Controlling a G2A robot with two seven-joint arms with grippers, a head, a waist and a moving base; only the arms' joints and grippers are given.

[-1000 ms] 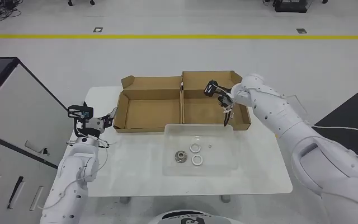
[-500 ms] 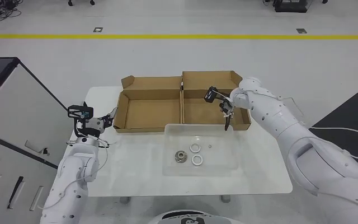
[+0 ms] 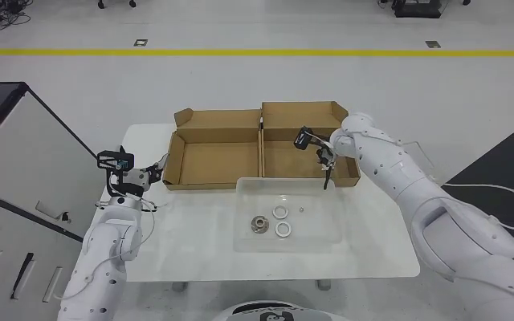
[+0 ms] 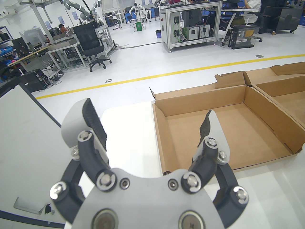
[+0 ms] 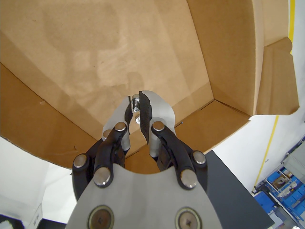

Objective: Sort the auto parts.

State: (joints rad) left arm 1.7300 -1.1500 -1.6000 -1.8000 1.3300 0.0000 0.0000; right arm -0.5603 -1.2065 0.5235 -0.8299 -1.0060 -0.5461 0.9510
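The right gripper (image 3: 325, 178) (image 5: 135, 101) has slid a little way toward the near wall of the right box (image 3: 277, 160) (image 5: 95, 24), the side next to the tray (image 3: 321, 237). The left arm has not moved, and the parts in the tray lie where they did before. The right jaws are starting to open around a small silver bolt (image 5: 136, 104) with a nut on it. The bolt sits between the two black pads, with its threaded end pointing back toward the palm. The jaws point down into the right box, close to the corner near the tray. I cannot tell if the bolt touches the brown floor of the box. The right arm bends in from the right side of the worktop (image 3: 201, 233) and hangs over the box's side wall. The left gripper (image 3: 158, 166) (image 4: 148, 110) waits by the left edge of the worktop, just beside the outer wall of the left box (image 3: 217, 160) (image 4: 214, 129). Its jaws are spread wide with nothing in them, and it faces across that box. The two brown boxes stand side by side and touch. The clear tray is just in front of them. In it lie two white rings (image 3: 280, 212) (image 3: 283, 229) and a gray round metal part (image 3: 259, 224), close together, plus one tiny bit (image 3: 301, 209) too small to name.
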